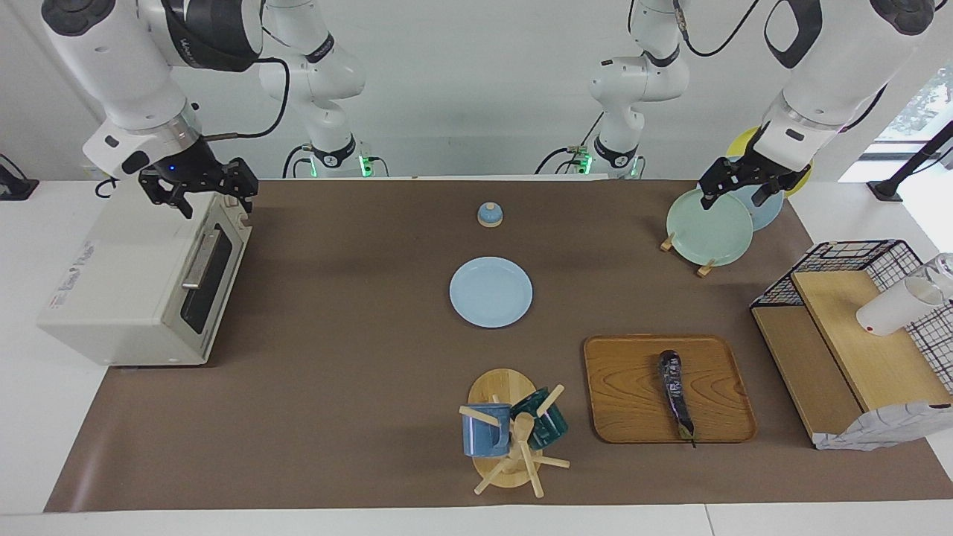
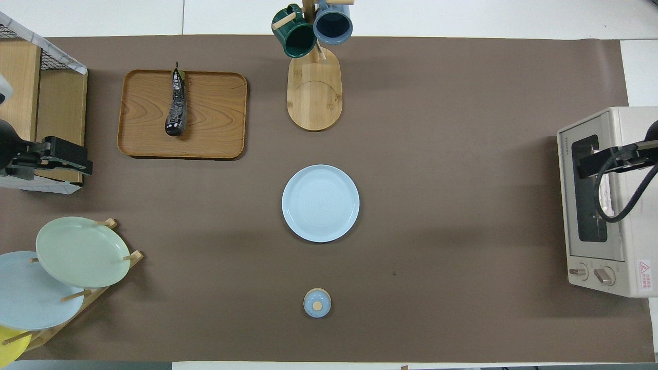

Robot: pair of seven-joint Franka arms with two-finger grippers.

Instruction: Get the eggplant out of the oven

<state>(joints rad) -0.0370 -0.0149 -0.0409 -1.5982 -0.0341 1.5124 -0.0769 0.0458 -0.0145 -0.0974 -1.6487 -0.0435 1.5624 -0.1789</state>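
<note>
Purple eggplant (image 1: 675,393) flat on wooden tray (image 1: 625,387), long axis toward robots | oven (image 1: 141,286) shut | left gripper (image 1: 741,192) nearer, jaws spread, empty | right gripper (image 1: 199,195) over oven, spread

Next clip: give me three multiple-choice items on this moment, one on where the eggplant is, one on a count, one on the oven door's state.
1. Where is the eggplant?
A. in the oven
B. on the wooden tray
C. on the blue plate

2. How many mugs hang on the mug tree?
A. one
B. two
C. four

3. The oven door is:
A. shut
B. wide open
C. taken off

Key: 1 B, it lies on the tray; 2 B, one blue and one green; 3 A, the glass door sits flush with the front.
</note>
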